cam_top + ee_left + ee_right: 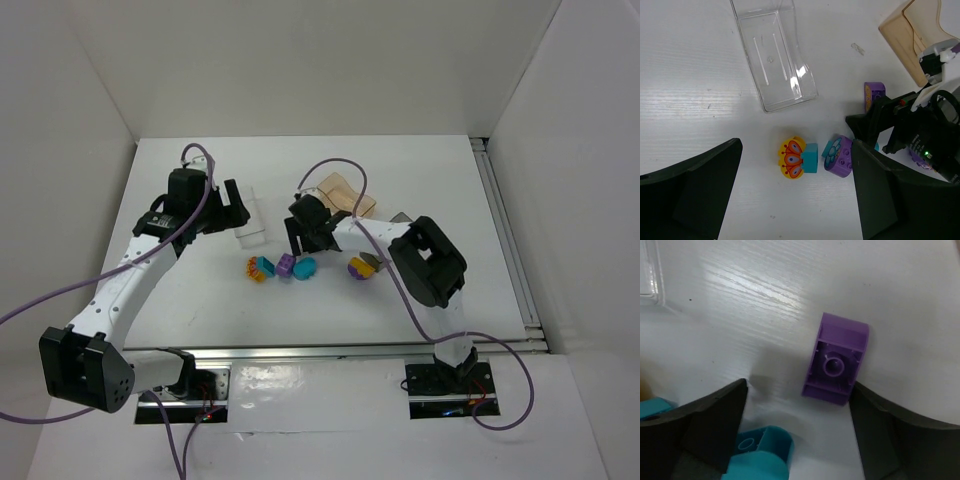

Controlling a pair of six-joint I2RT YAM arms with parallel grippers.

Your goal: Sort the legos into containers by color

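Clear tray [775, 55]: ahead of left gripper [796, 145], bare inside; peach tray [912, 37]: ahead-right of it, interior partly hidden; purple brick [836, 360]: on tabletop [920, 285], within right gripper [797, 385], ungrasped; both grippers spread wide.

Left arm [125, 280] and right arm [430, 265]: white links, black joint housings, black pincer fingers [690, 195], trailing purple cables [40, 305]; green dot [925, 153], possibly an indicator lamp.

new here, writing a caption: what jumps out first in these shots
A bright cluster of legos sits in the middle of the table. The right gripper hangs with open jaws either side of a purple brick lying hollow side up. The clear tray nearby is empty.
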